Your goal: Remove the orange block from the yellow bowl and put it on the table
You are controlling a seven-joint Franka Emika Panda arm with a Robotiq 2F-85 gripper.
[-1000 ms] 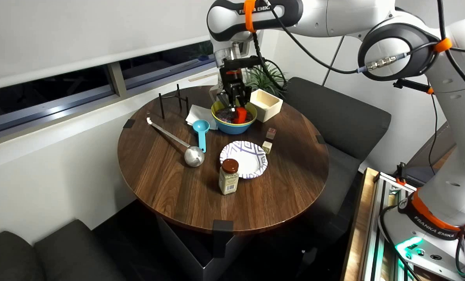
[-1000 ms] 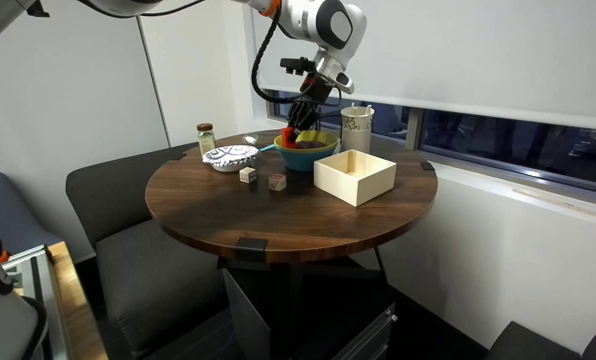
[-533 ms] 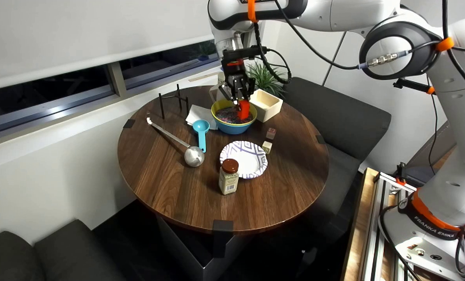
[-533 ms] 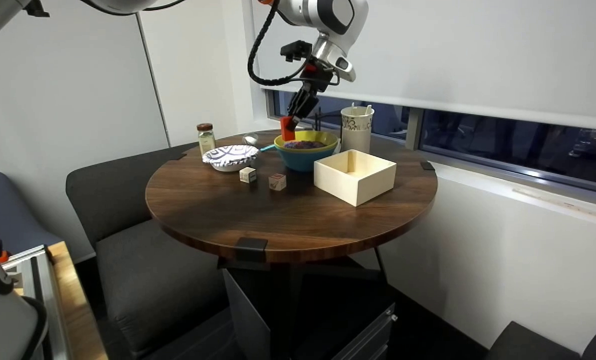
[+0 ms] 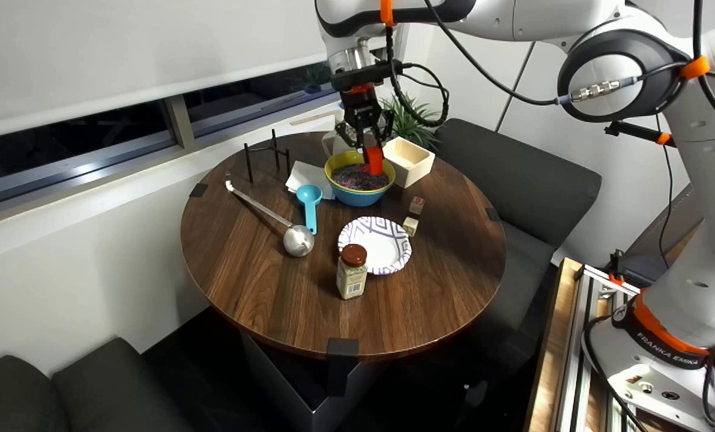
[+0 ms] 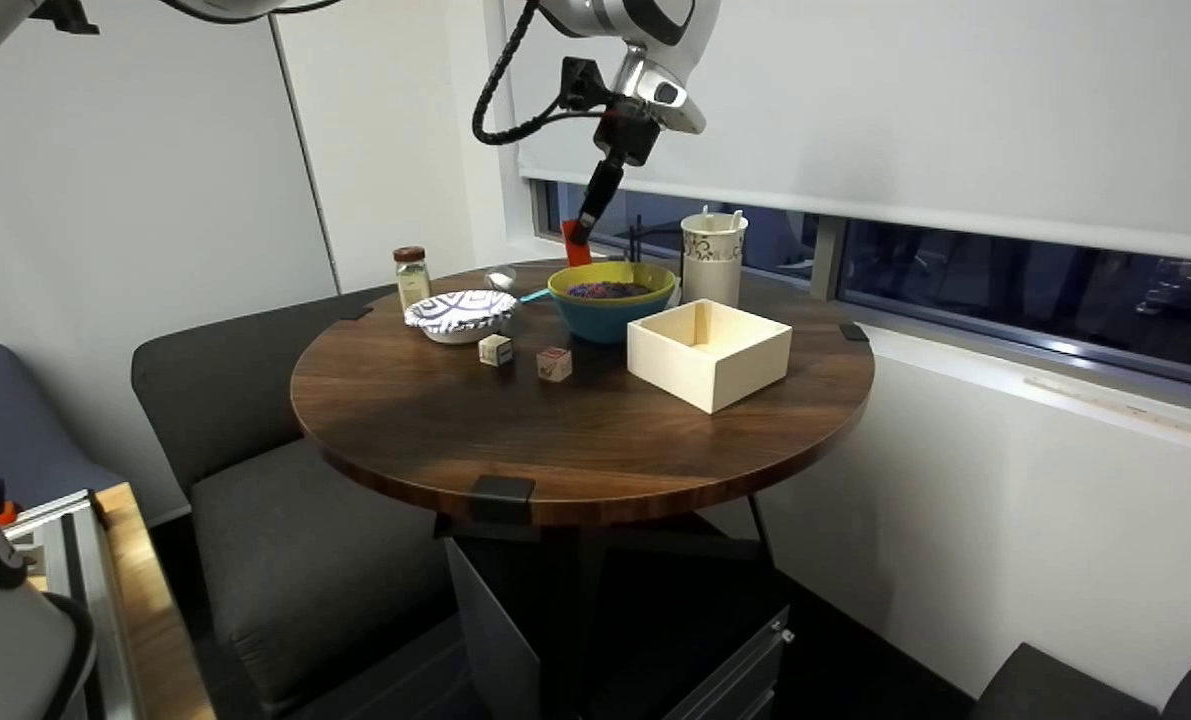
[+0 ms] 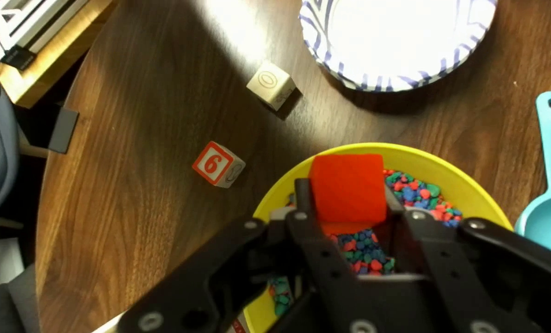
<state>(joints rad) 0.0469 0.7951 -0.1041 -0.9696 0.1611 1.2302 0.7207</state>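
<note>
The yellow bowl (image 5: 337, 163) sits nested in a blue bowl (image 5: 357, 198) on the dark-brown round table (image 5: 255, 288). The bowl also shows in an exterior view (image 6: 645, 274) and in the wrist view (image 7: 446, 170). It holds many small red, blue and green pebbles. My gripper (image 7: 349, 199) is shut on the orange block (image 7: 348, 185), one finger on each side of it. The block, also in both exterior views (image 5: 374, 161) (image 6: 575, 243), hangs above the bowl's rim, clear of the pebbles.
A pale wooden box (image 6: 710, 360), a patterned plate (image 5: 375, 246), two letter cubes (image 6: 495, 350) (image 6: 555, 364), a spice jar (image 5: 352, 273), a blue scoop (image 5: 310, 207), a metal ladle (image 5: 298, 240), a black stand (image 5: 267, 150) and a tall cup (image 6: 713, 260) surround the bowls.
My gripper has risen with the orange block, lifting it from down among the pebbles to above the bowl's rim. The wrist has turned somewhat. The bowls and other things have stayed put.
</note>
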